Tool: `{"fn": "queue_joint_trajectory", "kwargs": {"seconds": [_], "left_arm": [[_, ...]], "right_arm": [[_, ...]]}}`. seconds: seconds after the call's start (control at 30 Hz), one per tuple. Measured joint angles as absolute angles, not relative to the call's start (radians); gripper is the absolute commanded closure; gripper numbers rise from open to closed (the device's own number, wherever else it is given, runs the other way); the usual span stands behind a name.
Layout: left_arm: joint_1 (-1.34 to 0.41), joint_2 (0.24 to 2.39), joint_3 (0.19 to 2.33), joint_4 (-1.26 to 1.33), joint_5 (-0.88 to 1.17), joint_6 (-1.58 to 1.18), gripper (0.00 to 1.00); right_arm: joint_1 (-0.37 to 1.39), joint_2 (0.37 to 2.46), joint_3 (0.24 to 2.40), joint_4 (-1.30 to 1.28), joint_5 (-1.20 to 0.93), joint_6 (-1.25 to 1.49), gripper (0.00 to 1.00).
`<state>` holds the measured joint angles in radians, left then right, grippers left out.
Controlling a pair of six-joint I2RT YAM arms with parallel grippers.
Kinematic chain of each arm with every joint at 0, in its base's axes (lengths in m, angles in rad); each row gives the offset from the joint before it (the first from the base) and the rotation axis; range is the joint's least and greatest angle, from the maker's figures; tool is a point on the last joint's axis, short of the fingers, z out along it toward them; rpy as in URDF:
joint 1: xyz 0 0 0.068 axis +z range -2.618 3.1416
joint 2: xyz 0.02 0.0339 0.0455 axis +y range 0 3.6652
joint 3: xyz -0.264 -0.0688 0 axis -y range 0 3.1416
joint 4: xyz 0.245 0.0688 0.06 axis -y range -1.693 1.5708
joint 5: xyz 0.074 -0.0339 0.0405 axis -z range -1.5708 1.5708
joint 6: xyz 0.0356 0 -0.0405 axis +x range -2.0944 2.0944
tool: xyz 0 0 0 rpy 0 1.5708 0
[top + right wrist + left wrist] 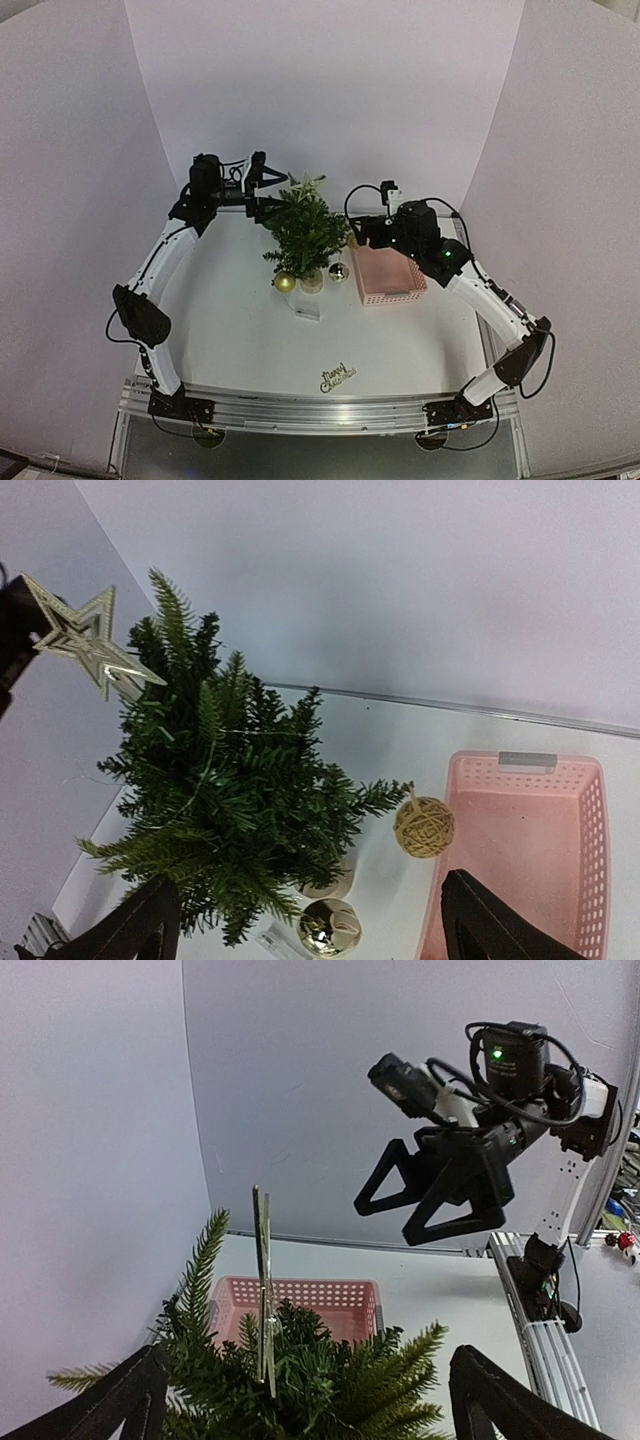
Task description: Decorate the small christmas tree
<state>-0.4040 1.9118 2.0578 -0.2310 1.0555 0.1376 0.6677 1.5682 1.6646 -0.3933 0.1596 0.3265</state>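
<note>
Centre-back of table: small christmas tree, upright, gold star at its tip, pink basket just beside. Left gripper at treetop, jaws spread wide either side of star, not touching. Right gripper raised near basket, jaws spread, empty

Lab test booth: plain white backdrop panels, aluminium-framed table.
</note>
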Motion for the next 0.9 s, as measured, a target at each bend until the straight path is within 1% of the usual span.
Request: {"fn": "queue_joint_trajectory", "kwargs": {"seconds": [0.1,0.2,0.3,0.4,0.63,0.8,0.9], "left_arm": [[-0.366,1.821,2.039,-0.294,1.052,0.169,0.00],[-0.322,1.717,2.004,-0.360,1.019,0.186,0.00],[-0.279,1.586,1.902,-0.394,0.945,0.175,0.00],[-0.249,1.451,1.731,-0.392,0.834,0.141,0.00],[-0.192,1.216,1.230,-0.328,0.431,-0.025,0.00],[-0.068,1.115,0.891,-0.281,0.233,-0.133,0.00],[-0.020,1.080,0.734,-0.225,0.177,-0.142,0.00]], "right_arm": [[0.636,1.550,1.628,-0.403,0.186,0.341,0.12],[0.569,1.520,1.571,-0.420,0.230,0.367,0.12],[0.477,1.479,1.482,-0.444,0.288,0.400,0.12],[0.362,1.423,1.354,-0.477,0.349,0.439,0.12],[0.106,1.215,1.003,-0.515,0.448,0.488,0.09],[0.077,1.086,0.792,-0.478,0.470,0.452,0.08],[0.077,1.045,0.682,-0.426,0.453,0.421,0.08]]}}
